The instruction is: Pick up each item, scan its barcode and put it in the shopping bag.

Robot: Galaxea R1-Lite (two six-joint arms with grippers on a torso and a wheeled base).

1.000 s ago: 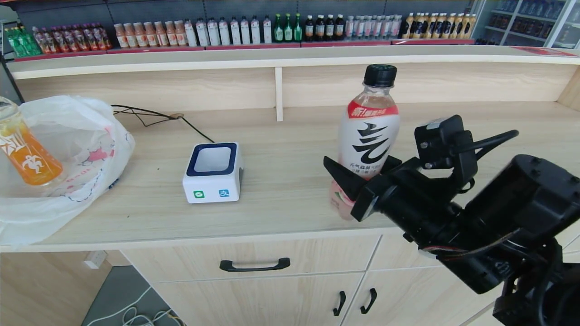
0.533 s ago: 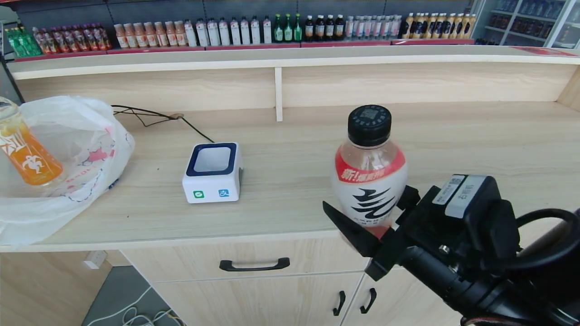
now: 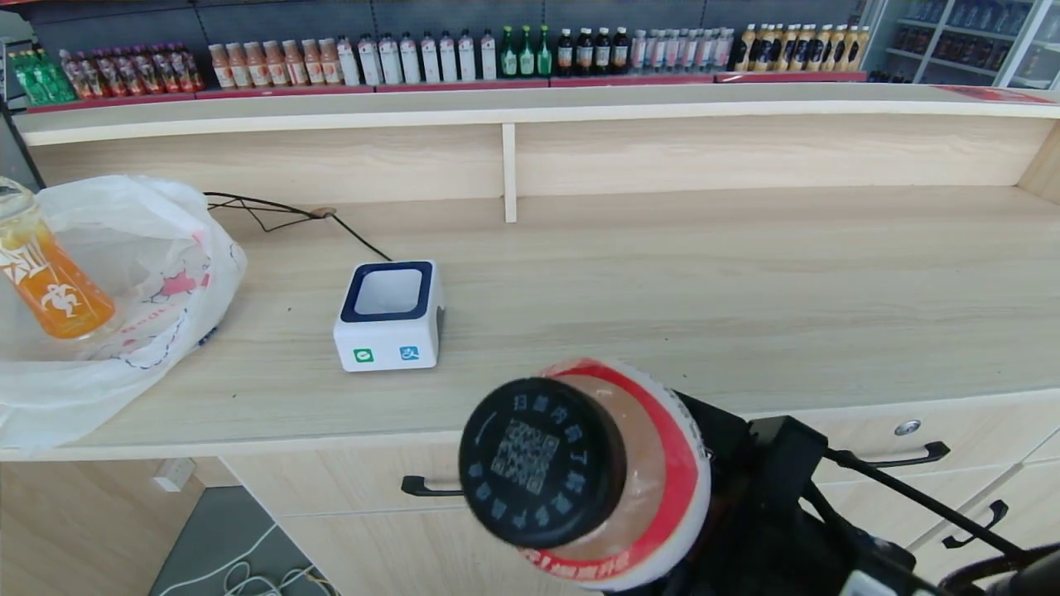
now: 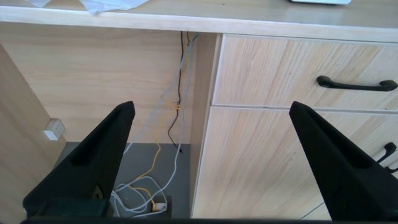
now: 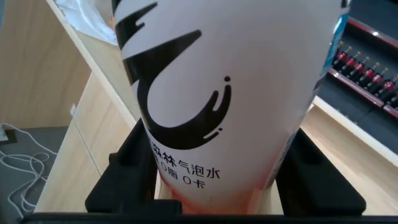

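Observation:
My right gripper [image 5: 217, 186] is shut on a clear bottle with a white label [image 5: 217, 87]. In the head view that bottle [image 3: 629, 488] is held off the counter, in front of its edge, its black cap [image 3: 540, 459] tipped toward the camera. The white scanner box [image 3: 389, 316] with a dark blue rim sits on the counter left of the middle. At the far left lies the white plastic shopping bag [image 3: 157, 273], an orange drink bottle [image 3: 45, 277] standing in it. My left gripper [image 4: 211, 162] is open, held above counter height in front of the cabinet, with nothing between its fingers.
The wooden counter [image 3: 745, 281] has a raised back ledge with a divider [image 3: 509, 170]. A black cable [image 3: 281, 211] runs from the scanner toward the back. Drawers and doors with black handles [image 3: 426, 487] lie below. Shelves of bottles [image 3: 464, 54] stand behind.
The right gripper has lifted the bottle off the counter's right side, pulled it back toward the camera and leftward, and tilted it so the cap faces up at the camera.

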